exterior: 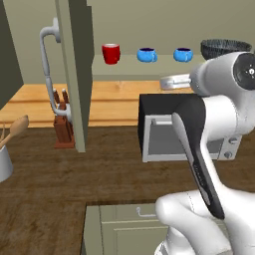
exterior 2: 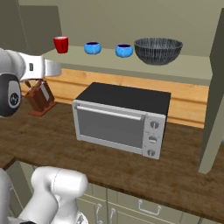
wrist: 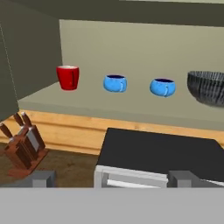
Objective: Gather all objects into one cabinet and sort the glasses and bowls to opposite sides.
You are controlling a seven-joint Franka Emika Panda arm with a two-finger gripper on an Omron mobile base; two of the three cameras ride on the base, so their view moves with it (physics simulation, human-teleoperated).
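The cabinet's pale shelf [wrist: 131, 107] carries a row, left to right: a red mug [wrist: 68, 77], two squat blue cups [wrist: 115, 83] [wrist: 162, 87], and the wide dark ribbed bowl [wrist: 209, 87]. The same row shows in the left base view, with mug [exterior: 111, 53], cups [exterior: 146, 55] [exterior: 183, 54] and bowl [exterior: 225, 49], and in the right base view, with mug [exterior 2: 61, 44], cups [exterior 2: 92, 47] [exterior 2: 124, 50] and bowl [exterior 2: 158, 50]. My gripper [wrist: 113, 178] hangs open and empty, below and in front of the shelf, over the toaster oven's near edge. One cabinet door [exterior: 74, 69] stands open, with a curved white handle [exterior: 48, 64].
A toaster oven [exterior 2: 120, 118] with a black top stands on the wooden counter [exterior 2: 61, 140] under the shelf. A knife block [exterior: 63, 122] sits to its left by the open door. A holder with a wooden spoon [exterior: 6, 149] is at far left. Another door edge [exterior 2: 214, 105] rises at right.
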